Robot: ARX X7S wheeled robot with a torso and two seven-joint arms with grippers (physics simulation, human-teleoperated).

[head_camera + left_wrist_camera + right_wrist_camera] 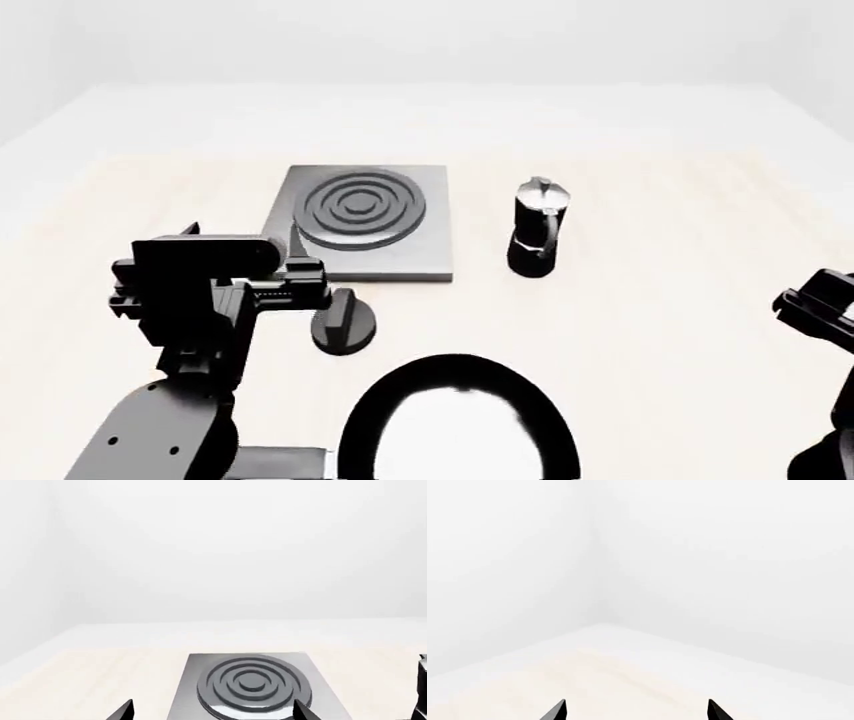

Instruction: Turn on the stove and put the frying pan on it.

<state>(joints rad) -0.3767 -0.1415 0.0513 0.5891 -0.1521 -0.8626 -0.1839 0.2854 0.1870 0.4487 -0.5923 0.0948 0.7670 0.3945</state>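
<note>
The stove, a flat grey slab with a ring burner, lies on the table at centre left. It also shows in the left wrist view. Its black round knob stands just in front of the slab. The frying pan, black with a pale glossy inside, lies at the bottom centre, cut off by the frame edge, with its handle out of view. My left gripper is open and empty, pointing at the stove from its near side. My right gripper is open and empty, over bare table at the right.
A black-and-silver moka pot stands upright just right of the stove. My left arm hangs beside the knob on its left. The right arm shows at the right edge. The pale table runs to white walls behind.
</note>
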